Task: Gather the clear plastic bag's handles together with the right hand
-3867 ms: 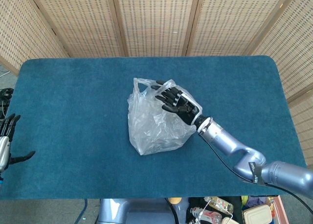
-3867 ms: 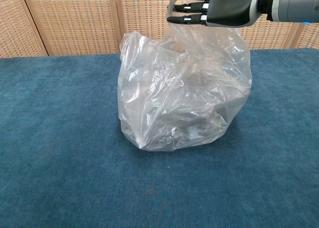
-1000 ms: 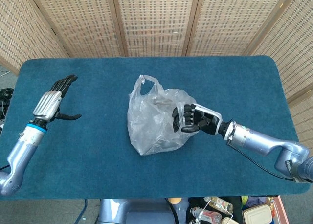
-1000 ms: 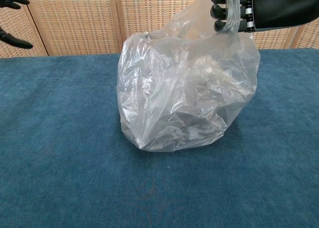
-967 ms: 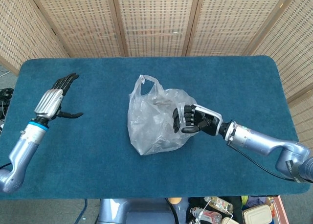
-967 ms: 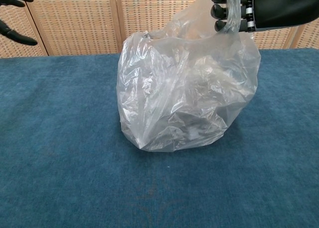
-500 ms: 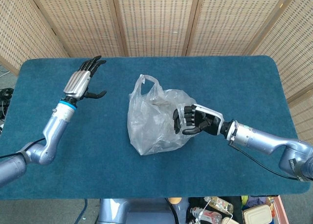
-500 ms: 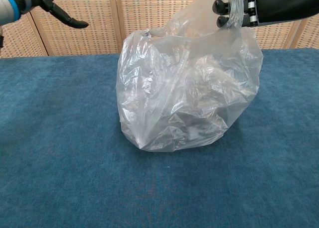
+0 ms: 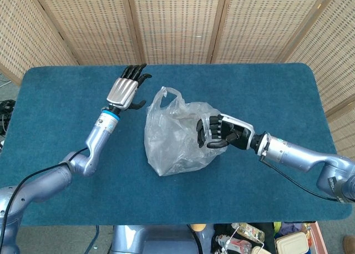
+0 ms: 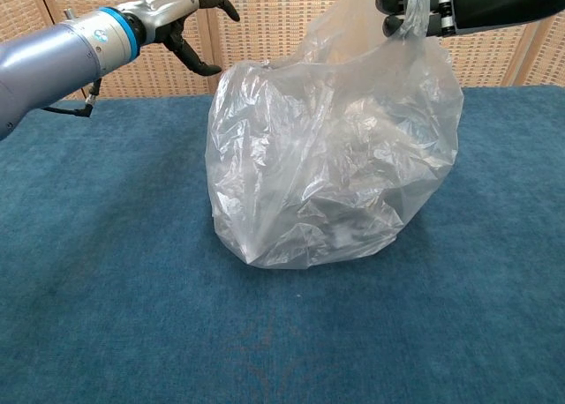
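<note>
The clear plastic bag (image 9: 176,136) sits crumpled near the middle of the blue-carpeted counter (image 9: 277,93), its body bulging and its mouth turned up. One handle (image 10: 411,11) on the bag's right side is threaded through the right hand (image 9: 222,132), whose fingers (image 9: 206,133) are curled around the plastic and lift it above the rest of the bag. The other handle (image 9: 164,96) stands free as a loop at the bag's far left edge. Just beside that loop hovers the left hand (image 9: 125,89), palm down, its fingers (image 9: 135,71) spread apart and holding nothing. Woven cane screen panels (image 9: 177,21) stand behind the counter.
</note>
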You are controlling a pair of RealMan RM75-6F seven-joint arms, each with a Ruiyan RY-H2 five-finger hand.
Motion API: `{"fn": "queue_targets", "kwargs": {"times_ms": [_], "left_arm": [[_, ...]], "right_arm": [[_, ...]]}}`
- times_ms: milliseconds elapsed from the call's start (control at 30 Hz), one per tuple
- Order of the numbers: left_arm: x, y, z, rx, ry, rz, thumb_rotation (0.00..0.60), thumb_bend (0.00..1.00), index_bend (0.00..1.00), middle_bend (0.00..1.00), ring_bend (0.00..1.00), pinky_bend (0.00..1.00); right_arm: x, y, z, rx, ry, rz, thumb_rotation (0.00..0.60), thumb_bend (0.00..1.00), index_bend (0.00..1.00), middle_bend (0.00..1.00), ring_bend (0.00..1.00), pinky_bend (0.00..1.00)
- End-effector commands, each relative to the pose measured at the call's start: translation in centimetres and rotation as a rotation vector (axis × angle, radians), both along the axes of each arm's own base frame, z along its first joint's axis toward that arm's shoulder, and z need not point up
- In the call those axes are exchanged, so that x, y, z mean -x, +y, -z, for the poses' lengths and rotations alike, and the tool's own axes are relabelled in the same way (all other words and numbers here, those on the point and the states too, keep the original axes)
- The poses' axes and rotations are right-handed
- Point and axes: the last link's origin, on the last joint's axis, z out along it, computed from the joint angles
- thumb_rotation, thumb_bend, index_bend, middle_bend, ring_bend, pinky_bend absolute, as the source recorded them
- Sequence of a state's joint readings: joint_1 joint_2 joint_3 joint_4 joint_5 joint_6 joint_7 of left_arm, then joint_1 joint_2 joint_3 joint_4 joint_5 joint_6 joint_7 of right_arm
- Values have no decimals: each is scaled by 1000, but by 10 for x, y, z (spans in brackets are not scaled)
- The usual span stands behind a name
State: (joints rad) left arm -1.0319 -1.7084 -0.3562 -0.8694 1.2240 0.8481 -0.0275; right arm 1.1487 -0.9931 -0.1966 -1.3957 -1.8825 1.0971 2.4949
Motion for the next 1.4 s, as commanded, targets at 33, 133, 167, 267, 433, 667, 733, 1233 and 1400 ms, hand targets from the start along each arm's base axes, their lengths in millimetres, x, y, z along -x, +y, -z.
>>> {"fn": "queue_targets", "kwargs": {"times_ms": [33,133,167,267,433,667,733,1233,1400], "left_arm": [[-6,-2,14,-14,3,24,600,302,194,0,0,30],[-11,-3,25,-36,-16,34,600,302,209,0,0,35],[-13,-5,30,-35,-21,37,600,302,215,0,0,36],[-18,-5,42,-32,-12,42,600,303,250,0,0,42],[-27,-7,56,-24,-44,38,600,318,376,0,0,50],[-40,-6,66,-49,-93,25,600,326,555,0,0,69],[-44,-8,66,-67,-132,29,600,329,601,0,0,73],[-58,-11,55,-171,-264,68,600,437,661,0,0,97],[-62,-15,47,-210,-392,86,600,436,650,0,0,96]], "right_arm": [[0,-1,0,0,1,0,600,22,447,582,460,421],[1,-1,0,-2,1,4,600,22,447,582,460,421],[1,-1,1,-3,2,5,600,22,447,582,460,421],[1,-1,1,-2,1,7,600,24,448,582,460,421],[-1,-2,-1,-2,-5,5,600,24,447,581,460,421],[-3,-2,-3,-3,-13,-3,600,25,448,581,460,421],[-2,-3,-3,-4,-12,-1,600,26,448,581,461,421],[-3,-1,3,-12,-14,-7,600,25,448,581,461,421],[-2,-1,6,-15,-11,-8,600,26,449,581,461,421]]}}
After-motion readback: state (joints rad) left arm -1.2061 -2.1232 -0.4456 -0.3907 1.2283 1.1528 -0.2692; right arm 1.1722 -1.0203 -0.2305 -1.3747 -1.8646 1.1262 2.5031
